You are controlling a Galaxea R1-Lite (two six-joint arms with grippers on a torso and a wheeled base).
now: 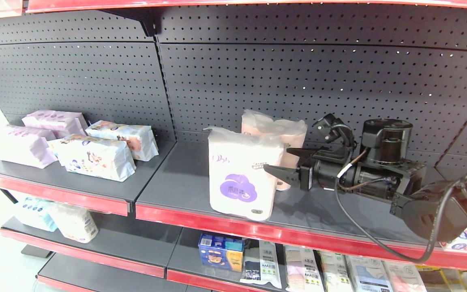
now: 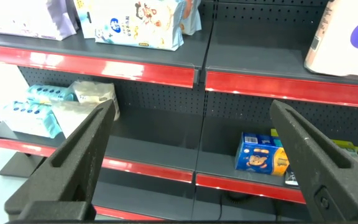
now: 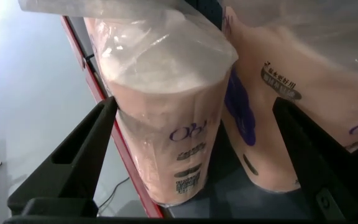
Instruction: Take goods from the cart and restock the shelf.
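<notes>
Two wrapped toilet-paper packs stand on the dark shelf (image 1: 185,182). The front pack (image 1: 241,174) is white with a purple logo; a pinkish pack (image 1: 276,127) stands right behind it. My right gripper (image 1: 284,162) lies low over the shelf just right of them, open, its fingertips at the front pack's right side. In the right wrist view a pack (image 3: 173,118) stands upright ahead of the open right gripper (image 3: 194,109), with the second pack (image 3: 303,81) beside it. My left gripper (image 2: 191,115) is open and empty, held lower, in front of the lower shelves.
Several soft tissue packs (image 1: 95,156) lie on the shelf's left bay. The red shelf lip (image 1: 258,231) runs along the front, with a pegboard wall (image 1: 298,73) behind. Lower shelves hold a blue box (image 1: 221,251), also seen as the blue box (image 2: 260,152), and flat packets (image 1: 310,267).
</notes>
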